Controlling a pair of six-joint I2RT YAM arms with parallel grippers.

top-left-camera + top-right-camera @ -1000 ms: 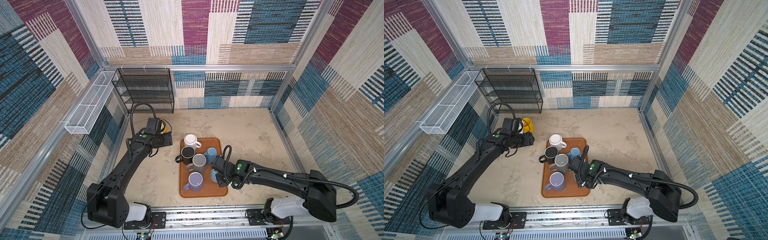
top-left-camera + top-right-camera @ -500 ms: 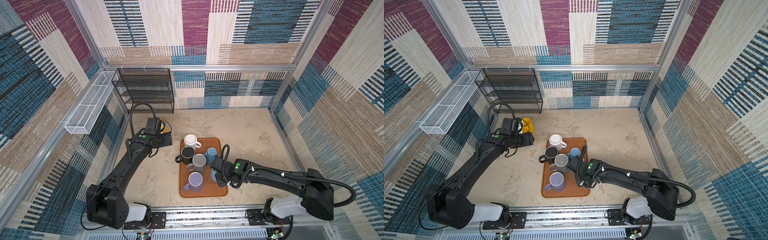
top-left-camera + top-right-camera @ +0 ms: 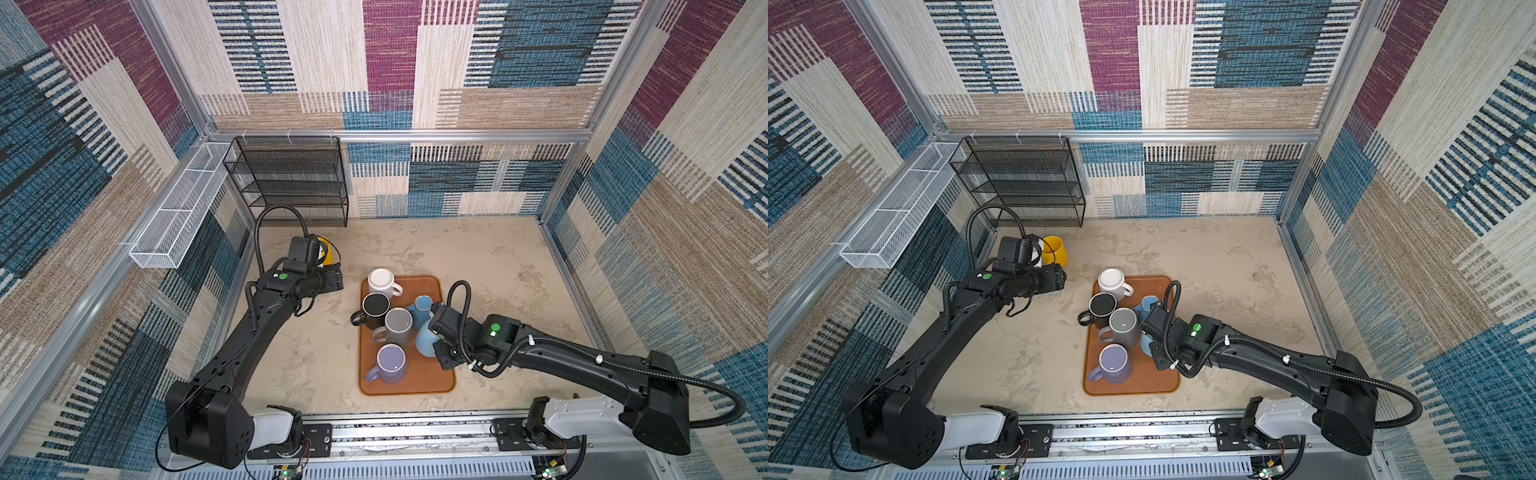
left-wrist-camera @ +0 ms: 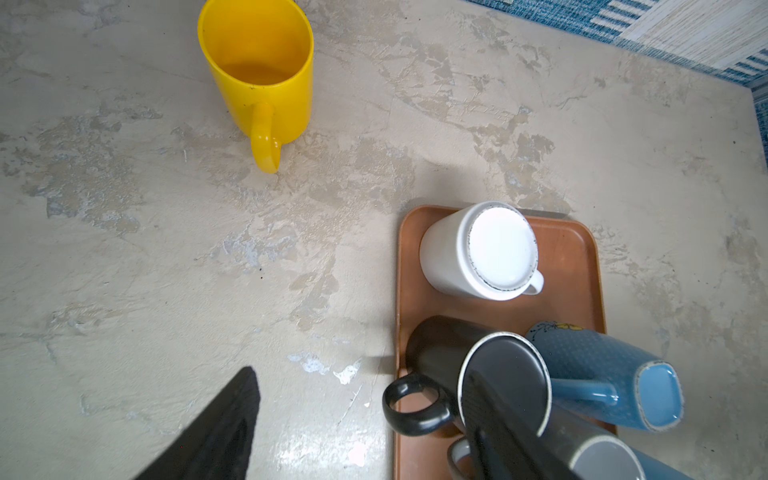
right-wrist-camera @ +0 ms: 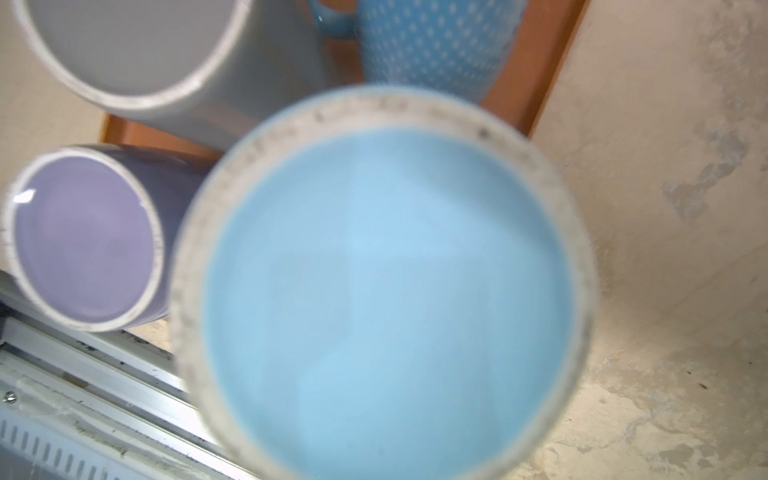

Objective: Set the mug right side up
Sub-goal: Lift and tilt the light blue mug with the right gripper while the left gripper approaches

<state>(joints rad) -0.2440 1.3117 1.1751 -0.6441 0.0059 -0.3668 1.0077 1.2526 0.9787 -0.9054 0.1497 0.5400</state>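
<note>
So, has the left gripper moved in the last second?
No. In both top views the left gripper keeps the same gap to the brown tray and the yellow mug.

A mottled beige table carried a brown tray near its front edge, a yellow mug standing upright apart from the tray, and a black wire rack against the back wall.

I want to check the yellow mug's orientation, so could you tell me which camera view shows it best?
The left wrist view: the yellow mug is unobstructed, upright, with its open mouth and handle plain. In both top views it is small and partly hidden behind the left arm. The right wrist view does not show it.
</note>
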